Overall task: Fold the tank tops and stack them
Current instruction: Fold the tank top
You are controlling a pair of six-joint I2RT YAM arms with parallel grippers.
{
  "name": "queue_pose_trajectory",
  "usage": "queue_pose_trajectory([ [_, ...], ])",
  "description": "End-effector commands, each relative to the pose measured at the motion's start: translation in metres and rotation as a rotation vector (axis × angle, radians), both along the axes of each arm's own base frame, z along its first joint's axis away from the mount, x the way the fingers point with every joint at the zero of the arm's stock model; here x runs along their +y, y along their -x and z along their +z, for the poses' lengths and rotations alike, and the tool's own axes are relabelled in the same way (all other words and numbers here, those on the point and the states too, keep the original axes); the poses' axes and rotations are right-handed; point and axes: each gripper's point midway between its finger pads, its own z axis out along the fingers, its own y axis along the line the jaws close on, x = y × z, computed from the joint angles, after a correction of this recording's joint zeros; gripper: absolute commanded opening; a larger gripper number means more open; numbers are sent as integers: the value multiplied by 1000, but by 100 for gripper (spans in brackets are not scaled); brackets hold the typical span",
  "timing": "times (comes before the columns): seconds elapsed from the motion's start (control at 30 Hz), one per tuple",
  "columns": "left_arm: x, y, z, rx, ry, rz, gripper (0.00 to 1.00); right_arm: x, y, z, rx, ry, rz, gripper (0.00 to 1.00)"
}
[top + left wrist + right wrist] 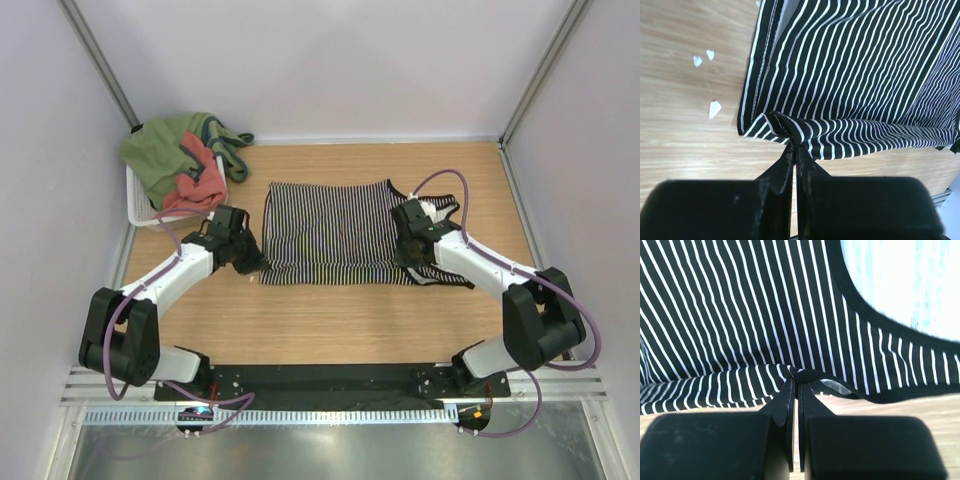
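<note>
The left end effector [794,151] and the right end effector [799,381] are each clamped on the near edge of the striped tank top [330,232], which lies in the middle of the tabletop [330,330].

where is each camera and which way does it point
Top external: above and behind the arms, looking down on the table, striped top, basket; both arms show.
Left wrist: on the left arm, looking along the left gripper, shut on the striped top's near corner.
Right wrist: on the right arm, looking along the right gripper, shut on the top's near edge.
Shared: all three see the striped top.
</note>
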Motion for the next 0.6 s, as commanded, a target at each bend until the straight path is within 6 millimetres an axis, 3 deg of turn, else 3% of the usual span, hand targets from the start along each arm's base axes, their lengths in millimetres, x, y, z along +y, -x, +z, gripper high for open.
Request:
queue_pose_trajectory([
  [0.0,-1,-21,15,-51,10,-8,0,3,-23,15,-41,-7,30,1],
  [0.57,11,-50,7,-39,-35,25,0,8,-63,16,-22,3,50,1],
])
